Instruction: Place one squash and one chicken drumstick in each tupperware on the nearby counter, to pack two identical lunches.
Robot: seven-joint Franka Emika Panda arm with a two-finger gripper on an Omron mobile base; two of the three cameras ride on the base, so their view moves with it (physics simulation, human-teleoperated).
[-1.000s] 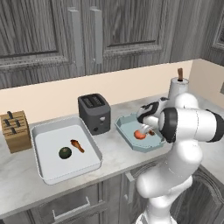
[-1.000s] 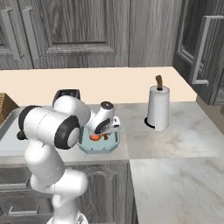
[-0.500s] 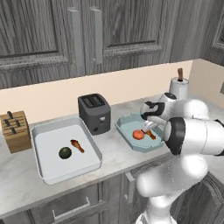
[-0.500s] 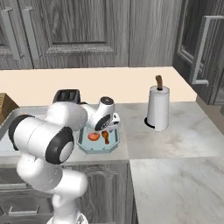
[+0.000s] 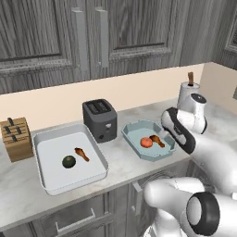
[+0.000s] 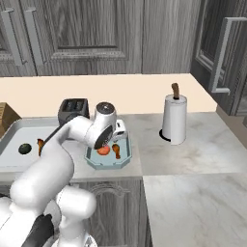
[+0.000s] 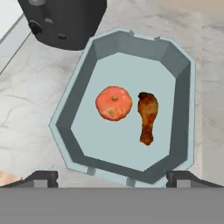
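- Dark fingers spread wide, grasping nothing, above the pale blue-green octagonal tupperware.
- Between them, ahead: orange-red round squash just beside glossy brown chicken drumstick.
- Beyond: black toaster on speckled grey bench.

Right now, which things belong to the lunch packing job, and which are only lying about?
Job:
white tupperware
green squash
drumstick
blue tupperware
orange squash
second drumstick

Lying about:
toaster
knife block
paper towel roll
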